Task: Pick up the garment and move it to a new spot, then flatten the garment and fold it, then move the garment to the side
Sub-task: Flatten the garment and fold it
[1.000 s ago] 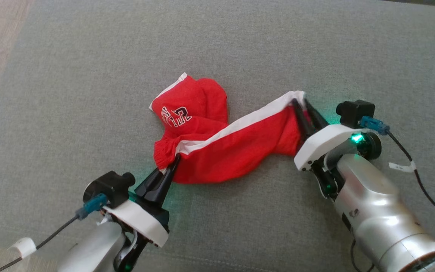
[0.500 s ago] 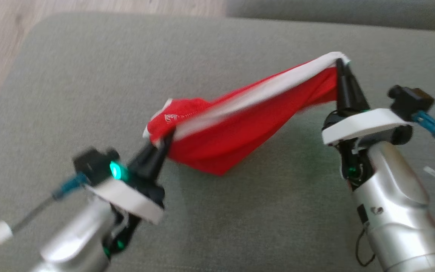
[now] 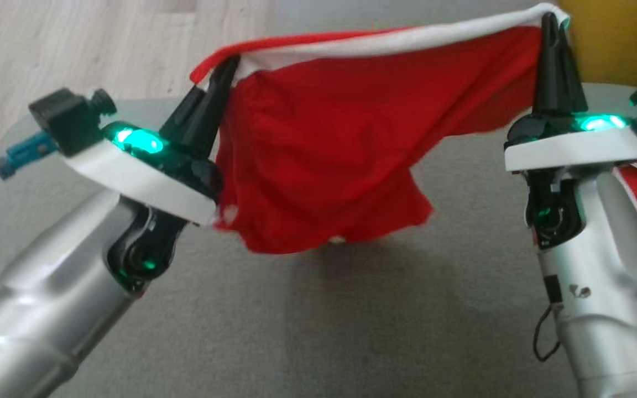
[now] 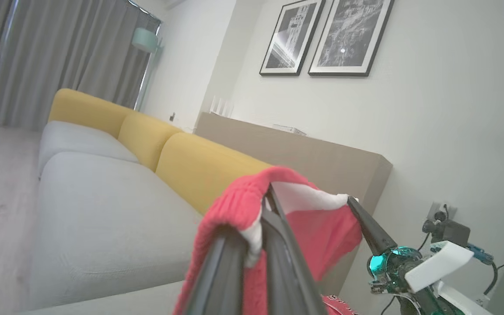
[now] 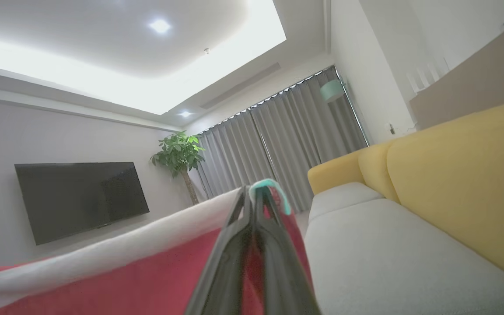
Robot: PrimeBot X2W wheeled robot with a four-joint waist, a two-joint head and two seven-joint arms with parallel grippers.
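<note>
A red garment (image 3: pixel 324 149) with a white band (image 3: pixel 396 41) along its top edge hangs in the air above a grey sofa seat (image 3: pixel 351 331), stretched like a banner between two robot arms. The left fingers (image 3: pixel 208 105) are pressed together on the band's left end, where ribbed red cloth bunches over their tips. The right fingers (image 3: pixel 553 66) point roughly sideways, tipped slightly upward, and are pinched together on the band's right end. Holding both ends of one edge high and well apart lets the cloth's own weight pull it open. The body drapes down in loose folds, and its lowest hem appears to hang clear of the seat, with a shadow beneath. This looks like the carrying step: the garment is off the seat, ready to be laid at a new spot and spread flat. Yellow back cushions (image 5: pixel 462 175) stand behind the seat.
</note>
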